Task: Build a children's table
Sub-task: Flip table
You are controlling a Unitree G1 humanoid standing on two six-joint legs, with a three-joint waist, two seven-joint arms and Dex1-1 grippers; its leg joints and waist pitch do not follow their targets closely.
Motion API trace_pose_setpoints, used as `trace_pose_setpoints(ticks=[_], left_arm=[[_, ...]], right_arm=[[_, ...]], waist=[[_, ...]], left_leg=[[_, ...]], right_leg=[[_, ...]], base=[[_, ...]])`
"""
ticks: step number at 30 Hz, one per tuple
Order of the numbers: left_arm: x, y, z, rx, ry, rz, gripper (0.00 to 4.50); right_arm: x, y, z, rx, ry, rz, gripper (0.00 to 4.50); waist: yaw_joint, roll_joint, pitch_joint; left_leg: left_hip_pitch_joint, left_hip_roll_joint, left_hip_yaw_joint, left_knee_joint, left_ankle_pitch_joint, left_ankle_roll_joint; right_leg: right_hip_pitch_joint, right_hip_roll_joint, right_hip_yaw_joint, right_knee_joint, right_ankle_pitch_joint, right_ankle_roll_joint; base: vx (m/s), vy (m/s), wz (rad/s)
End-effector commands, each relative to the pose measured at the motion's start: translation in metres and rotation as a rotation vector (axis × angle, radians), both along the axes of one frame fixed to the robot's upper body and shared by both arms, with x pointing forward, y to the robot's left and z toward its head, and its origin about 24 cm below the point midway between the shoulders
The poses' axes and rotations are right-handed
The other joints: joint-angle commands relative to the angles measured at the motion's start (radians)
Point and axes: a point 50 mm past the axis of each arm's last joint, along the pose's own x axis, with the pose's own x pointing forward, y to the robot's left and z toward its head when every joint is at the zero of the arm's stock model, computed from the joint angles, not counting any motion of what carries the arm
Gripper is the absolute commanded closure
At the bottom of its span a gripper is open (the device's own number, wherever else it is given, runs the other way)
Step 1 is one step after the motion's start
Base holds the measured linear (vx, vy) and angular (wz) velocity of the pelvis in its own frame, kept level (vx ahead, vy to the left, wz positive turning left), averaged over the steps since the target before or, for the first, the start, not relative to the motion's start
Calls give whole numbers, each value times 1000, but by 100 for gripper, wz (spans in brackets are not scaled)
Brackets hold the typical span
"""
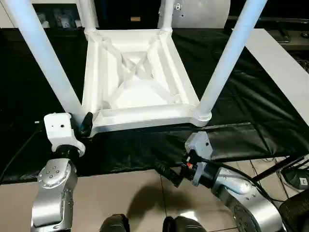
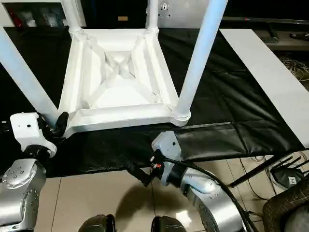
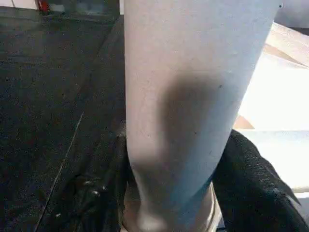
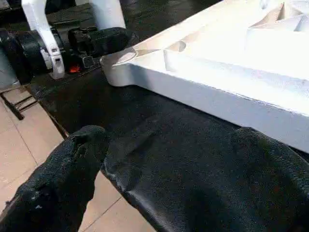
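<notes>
1. Black cloth [image 1: 251, 101] covers the work surface; its near edge hangs creased over the front.
2. Beige tiled floor [image 1: 125, 193] runs in front of the black cloth, with dark grout lines.
3. White panel [image 1: 282, 67] lies along the cloth's right side.
4. Cables [image 2: 294, 65] lie piled beyond the white panel's far right edge.
5. Dark metal stand legs [image 1: 275, 169] cross under the cloth's front right corner.
6. Behind the cloth's far edge the room is dark; a pale panel [image 1: 207, 12] stands there.
</notes>
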Motion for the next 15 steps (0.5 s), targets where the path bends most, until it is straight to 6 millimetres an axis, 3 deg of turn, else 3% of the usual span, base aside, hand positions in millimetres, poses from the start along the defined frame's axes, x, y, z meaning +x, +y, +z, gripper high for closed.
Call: trace_pose_setpoints(ticks=[1, 4, 5, 7, 8, 11, 15], left_arm=[[-1, -4, -6, -94, 21, 13, 240], [-3, -10, -12, -268, 48, 29, 241], [-3, -11, -13, -295, 56, 31, 241], [-5, -19, -20, -459, 109, 29, 241], [-5, -19, -20, -459, 109, 29, 241], [-7, -28, -27, -614, 171, 13, 241], [-10, -38, -30, -674, 214, -40, 241]], right_arm=[[4, -2, 0, -6, -17, -20, 0], [14, -3, 1, 14, -16, -104, 0], [16, -3, 1, 18, -15, -118, 0], [27, -4, 3, 62, 1, -195, 0], [27, -4, 3, 62, 1, -195, 0], [40, -3, 5, 131, 46, -267, 0], [49, 1, 6, 194, 88, -294, 0]], waist=[[4, 11, -59], [1, 8, -58], [-1, 3, -58], [-1, 3, -58], [-2, 2, -59], [0, 5, -62], [6, 11, -65]], left_leg=[[5, 105, -41, -83, -200, 66], [3, 104, -40, -83, -200, 56], [2, 102, -39, -83, -198, 57], [2, 99, -36, -80, -185, 62], [0, 96, -34, -78, -165, 68], [0, 91, -26, -74, -124, 89], [2, 93, -27, -77, -127, 94]], right_leg=[[38, -134, 90, -81, -185, -196], [37, -137, 90, -80, -203, -205], [37, -135, 89, -81, -209, -206], [36, -137, 91, -81, -227, -203], [37, -137, 90, -81, -229, -202], [34, -132, 89, -80, -213, -200], [31, -126, 85, -82, -227, -184]], base=[[0, 0, 0], [0, 0, 0], [0, 0, 0], [0, 0, 0], [0, 0, 0], [0, 0, 0], [0, 0, 0]])
